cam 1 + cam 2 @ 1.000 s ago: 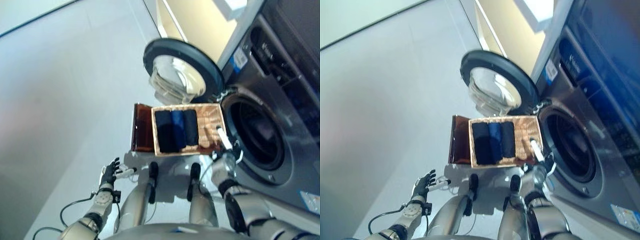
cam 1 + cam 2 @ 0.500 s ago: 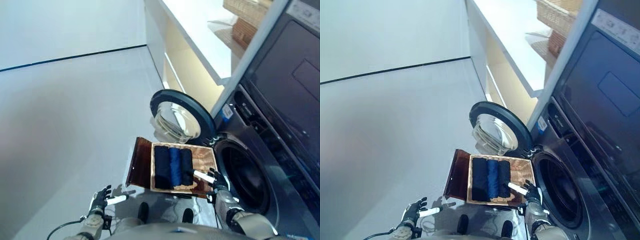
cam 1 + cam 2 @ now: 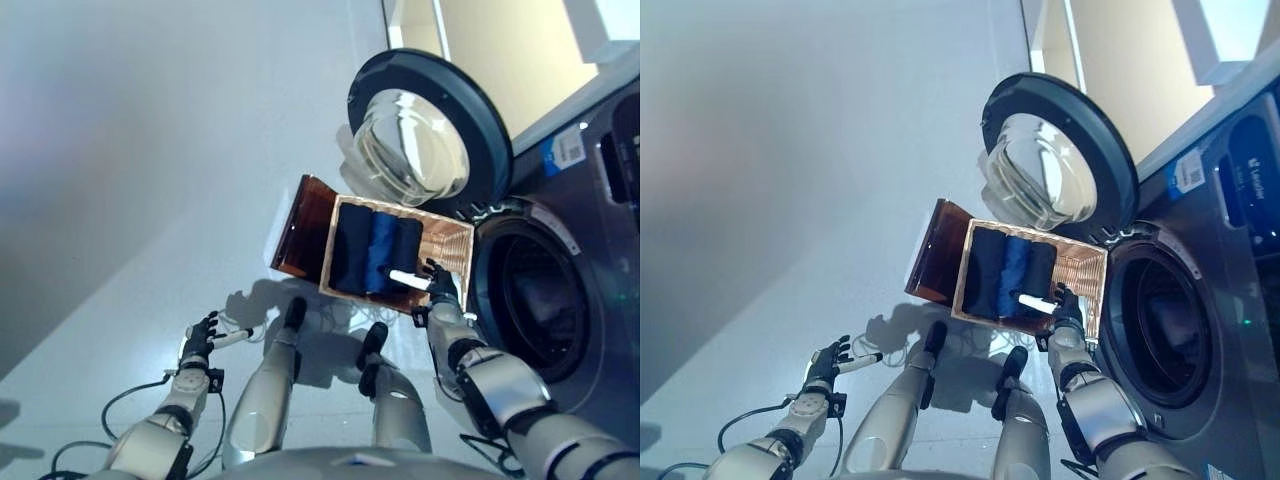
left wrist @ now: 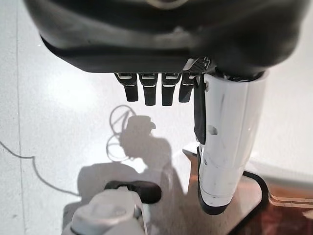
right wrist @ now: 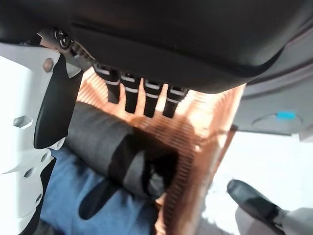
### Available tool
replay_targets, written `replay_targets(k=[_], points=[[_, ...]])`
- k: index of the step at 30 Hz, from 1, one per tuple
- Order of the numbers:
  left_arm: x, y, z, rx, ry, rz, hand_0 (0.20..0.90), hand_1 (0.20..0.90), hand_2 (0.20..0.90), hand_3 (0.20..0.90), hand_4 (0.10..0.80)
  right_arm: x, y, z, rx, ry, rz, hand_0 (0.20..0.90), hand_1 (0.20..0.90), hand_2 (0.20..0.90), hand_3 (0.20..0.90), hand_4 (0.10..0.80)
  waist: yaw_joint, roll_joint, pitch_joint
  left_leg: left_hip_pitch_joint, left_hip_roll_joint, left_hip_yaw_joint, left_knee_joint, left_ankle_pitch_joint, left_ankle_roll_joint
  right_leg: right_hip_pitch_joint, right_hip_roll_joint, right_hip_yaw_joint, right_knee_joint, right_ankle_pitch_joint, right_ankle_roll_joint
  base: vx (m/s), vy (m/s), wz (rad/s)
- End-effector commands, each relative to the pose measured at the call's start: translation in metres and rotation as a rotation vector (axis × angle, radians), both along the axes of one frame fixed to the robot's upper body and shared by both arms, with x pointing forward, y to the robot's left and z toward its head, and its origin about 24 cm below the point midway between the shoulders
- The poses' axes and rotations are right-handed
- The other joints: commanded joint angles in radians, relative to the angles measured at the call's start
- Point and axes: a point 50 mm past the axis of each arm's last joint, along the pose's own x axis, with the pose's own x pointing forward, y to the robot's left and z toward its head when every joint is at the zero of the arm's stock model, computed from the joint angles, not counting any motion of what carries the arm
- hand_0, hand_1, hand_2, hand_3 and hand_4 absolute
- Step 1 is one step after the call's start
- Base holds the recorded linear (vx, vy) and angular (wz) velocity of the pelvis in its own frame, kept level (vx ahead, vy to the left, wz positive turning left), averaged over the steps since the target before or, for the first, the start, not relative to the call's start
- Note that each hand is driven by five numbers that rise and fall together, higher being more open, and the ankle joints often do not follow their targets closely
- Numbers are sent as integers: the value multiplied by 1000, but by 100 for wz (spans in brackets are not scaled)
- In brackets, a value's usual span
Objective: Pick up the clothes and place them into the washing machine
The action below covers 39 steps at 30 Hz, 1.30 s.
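A home laundry corner: a front-loading washing machine (image 3: 560, 290), door (image 3: 425, 135) open, on pale floor (image 3: 150, 150).

Three rolled clothes lie side by side in the wicker basket (image 3: 452, 243), packed against its left end: a dark roll (image 3: 350, 252) on the outside, a blue roll (image 3: 380, 252) in the middle, and a dark grey roll (image 3: 408, 248) on the right, all touching. The basket's right part shows bare weave. Just beside it stands the washing machine (image 3: 590, 330), its round door (image 3: 425, 140) swung wide open and the drum (image 3: 535, 305) dark inside.
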Motion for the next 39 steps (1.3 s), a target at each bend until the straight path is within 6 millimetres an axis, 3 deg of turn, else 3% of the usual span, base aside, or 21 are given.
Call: replay_targets(k=[1, 5, 7, 16, 28, 34, 35, 39], points=[[3, 13, 8, 59, -52, 25, 900, 900, 900, 900, 800, 14, -41, 38, -101, -137, -128, 900, 900, 900, 900, 800, 11, 20, -29, -87, -20, 31, 81, -62, -36, -1, 0, 48, 48, -63, -12, -34, 67, 4], [6, 14, 11, 59, -71, 23, 900, 900, 900, 900, 800, 27, -51, 62, -139, -188, -160, 900, 900, 900, 900, 800, 14, 41, -5, -150, -22, 42, 119, -71, -35, -61, -4, 63, 79, -66, -14, -22, 48, -2], [6, 14, 11, 57, -73, 24, 900, 900, 900, 900, 800, 29, -53, 67, -146, -199, -172, 900, 900, 900, 900, 800, 14, 40, -4, -151, -20, 41, 132, -106, -39, -63, -4, 73, 93, -98, -9, 73, 12, -3], [22, -9, 19, -9, -176, -12, 900, 900, 900, 900, 800, 47, -65, 110, -204, -300, -241, 900, 900, 900, 900, 800, 16, 83, 30, -260, -35, 60, 174, -114, -36, -176, -14, 94, 138, -104, -15, -3, 45, -2], [26, -23, 24, -39, -241, -52, 900, 900, 900, 900, 800, 51, -69, 126, -226, -335, -268, 900, 900, 900, 900, 800, 47, 132, 26, -326, -62, 69, 170, -108, -31, -234, -40, 97, 136, -95, -7, 11, 24, 0], [28, -23, 24, -25, -227, -47, 900, 900, 900, 900, 800, 54, -60, 124, -230, -338, -234, 900, 900, 900, 900, 800, 52, 128, 12, -324, -67, 67, 161, -108, -29, -232, -42, 92, 130, -95, -5, 43, 1, 1], [30, -23, 25, -23, -232, -46, 900, 900, 900, 900, 800, 55, -59, 124, -235, -340, -227, 807, 807, 807, 807, 733, 52, 127, 11, -323, -67, 66, 159, -108, -29, -230, -43, 91, 127, -95, -5, 0, 0, 0], [33, -23, 27, -19, -239, -42, 900, 900, 900, 900, 800, 56, -55, 123, -241, -345, -207, 842, 842, 842, 842, 759, 54, 123, 9, -323, -71, 61, 153, -106, -31, -217, -43, 82, 112, -92, -2, 31, -20, 5]])
